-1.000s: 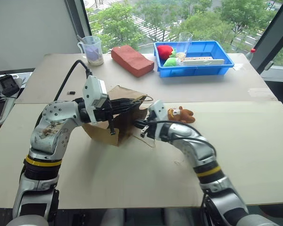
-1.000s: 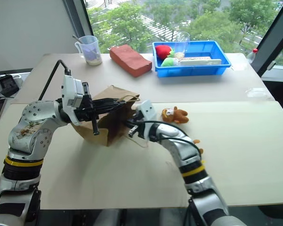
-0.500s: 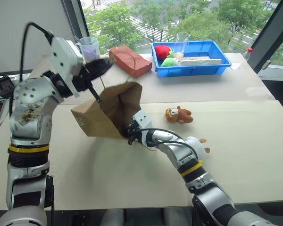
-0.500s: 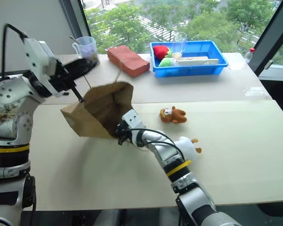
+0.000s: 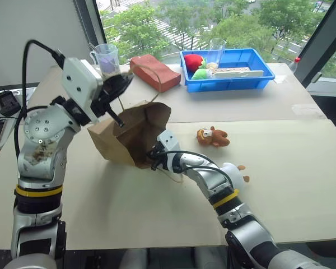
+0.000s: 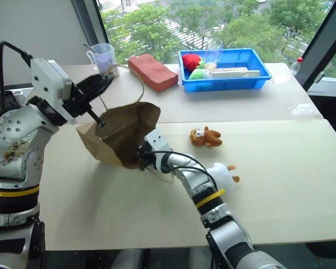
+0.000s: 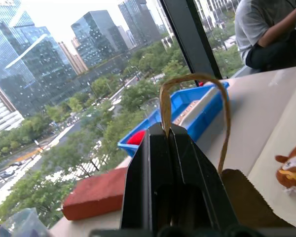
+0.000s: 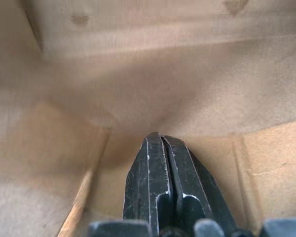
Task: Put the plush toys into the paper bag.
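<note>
holding handle: left claw (image 7: 168, 132) | right claw (image 8: 160, 140) inside paper bag (image 5: 115, 140)

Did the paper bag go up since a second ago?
Yes. The paper bag was lifted and opened, its top edge now nearer the red block at the back, hanging by its handle from the left end effector.

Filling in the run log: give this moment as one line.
left gripper: shut on handle | right gripper: shut, inside paper bag | brown toy, white toy: on table
</note>
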Controlling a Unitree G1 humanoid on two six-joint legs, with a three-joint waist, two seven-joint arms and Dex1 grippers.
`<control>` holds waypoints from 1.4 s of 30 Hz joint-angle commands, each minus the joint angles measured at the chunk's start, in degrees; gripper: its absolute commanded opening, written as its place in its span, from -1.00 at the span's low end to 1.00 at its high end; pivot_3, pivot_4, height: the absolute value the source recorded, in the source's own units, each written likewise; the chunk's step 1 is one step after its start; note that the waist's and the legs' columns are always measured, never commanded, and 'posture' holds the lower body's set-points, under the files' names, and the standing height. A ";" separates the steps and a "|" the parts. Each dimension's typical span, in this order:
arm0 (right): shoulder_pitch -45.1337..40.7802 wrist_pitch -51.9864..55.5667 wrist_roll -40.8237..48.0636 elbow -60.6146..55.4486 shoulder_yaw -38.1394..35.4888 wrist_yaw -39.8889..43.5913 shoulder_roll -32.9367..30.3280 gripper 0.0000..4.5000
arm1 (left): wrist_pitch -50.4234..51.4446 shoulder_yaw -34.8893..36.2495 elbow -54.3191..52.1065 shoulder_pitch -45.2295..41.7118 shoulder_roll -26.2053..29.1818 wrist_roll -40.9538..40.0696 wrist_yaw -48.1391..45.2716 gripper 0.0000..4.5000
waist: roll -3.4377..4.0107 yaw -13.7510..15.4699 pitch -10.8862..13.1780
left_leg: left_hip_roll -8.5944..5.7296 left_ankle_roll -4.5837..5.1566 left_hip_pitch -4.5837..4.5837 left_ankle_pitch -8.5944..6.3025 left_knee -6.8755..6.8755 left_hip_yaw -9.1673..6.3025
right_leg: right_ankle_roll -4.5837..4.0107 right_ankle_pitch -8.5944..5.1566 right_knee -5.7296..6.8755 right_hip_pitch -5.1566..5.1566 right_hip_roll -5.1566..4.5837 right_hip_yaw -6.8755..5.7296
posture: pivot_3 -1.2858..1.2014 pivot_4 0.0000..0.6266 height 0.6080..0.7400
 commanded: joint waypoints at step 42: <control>32.83 17.61 18.19 -45.87 -23.29 25.10 -55.46 0.91 | 0.50 -3.20 -3.86 3.36 -0.20 -4.07 -7.31 -1.00 | -0.07 1.78 0.03 | 0.03 0.19 0.00 -0.11 0.11 0.30 | 0.01 -0.01 -0.45 0.21 0.00 0.11 | 0.03 -0.52 1.00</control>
